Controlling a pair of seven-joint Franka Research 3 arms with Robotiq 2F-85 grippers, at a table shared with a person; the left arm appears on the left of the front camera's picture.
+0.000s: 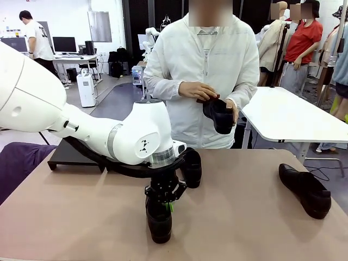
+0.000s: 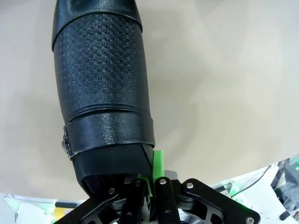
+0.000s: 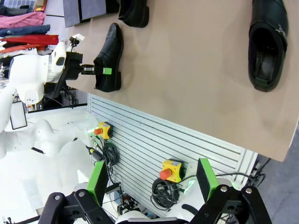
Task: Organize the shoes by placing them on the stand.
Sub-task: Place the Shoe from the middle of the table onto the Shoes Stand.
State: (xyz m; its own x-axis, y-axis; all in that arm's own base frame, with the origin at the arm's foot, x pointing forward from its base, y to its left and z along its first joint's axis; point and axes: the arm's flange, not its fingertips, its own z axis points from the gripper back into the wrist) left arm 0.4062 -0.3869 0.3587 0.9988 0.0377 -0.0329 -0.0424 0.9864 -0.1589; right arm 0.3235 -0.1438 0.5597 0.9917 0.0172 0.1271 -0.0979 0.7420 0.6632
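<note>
My left gripper (image 1: 161, 202) points down over a black loafer (image 1: 159, 220) near the table's front edge, shut on the side rim of its opening. The left wrist view shows that shoe (image 2: 103, 93) from above, with a green pad (image 2: 158, 164) pressed against its opening. A second shoe (image 1: 191, 167) lies just behind, partly hidden by the arm. A third shoe (image 1: 305, 190) lies on its own at the right. The person at the far side holds another shoe (image 1: 218, 114) in both hands. The black stand (image 1: 70, 155) sits at the back left. My right gripper (image 3: 152, 179) hangs open off the table's near edge.
A purple cloth (image 1: 19, 163) lies at the table's left edge. A white table (image 1: 293, 117) stands behind at the right. Below the table's front, yellow stop-button boxes (image 3: 170, 169) and cables hang on a slatted panel. Bare tabletop lies between the held shoe and the right shoe.
</note>
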